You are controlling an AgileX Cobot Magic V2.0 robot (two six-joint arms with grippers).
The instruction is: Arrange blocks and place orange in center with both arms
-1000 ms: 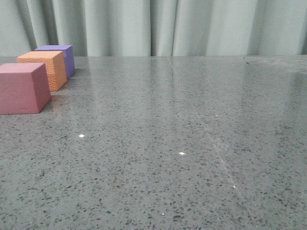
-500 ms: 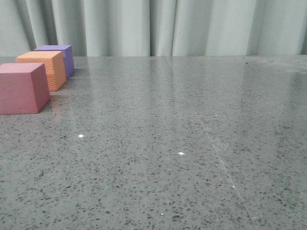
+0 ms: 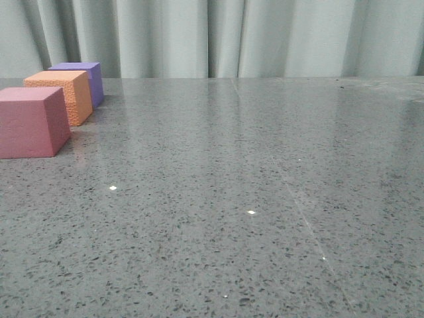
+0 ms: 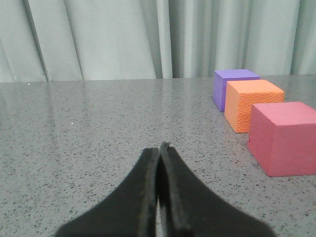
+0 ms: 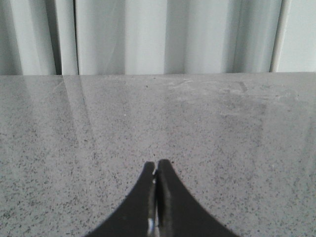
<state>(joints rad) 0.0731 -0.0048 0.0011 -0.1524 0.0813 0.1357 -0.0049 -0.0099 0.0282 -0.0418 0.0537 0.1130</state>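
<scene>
The three matte foam cubes stand in a close row running away from the robot at the far left of the speckled grey stone worktop (image 3: 265,199): the pink cube (image 3: 32,122) nearest, the grainy orange cube (image 3: 61,96) already between it and the purple cube (image 3: 85,79) at the back. The left hand (image 4: 159,148), its fingers pressed together on nothing, sits low with the row just ahead and off to one side, nothing between, so it looks the nearer. The right hand (image 5: 156,165), likewise closed and empty, faces bare worktop and pale curtain (image 5: 158,34) only.
</scene>
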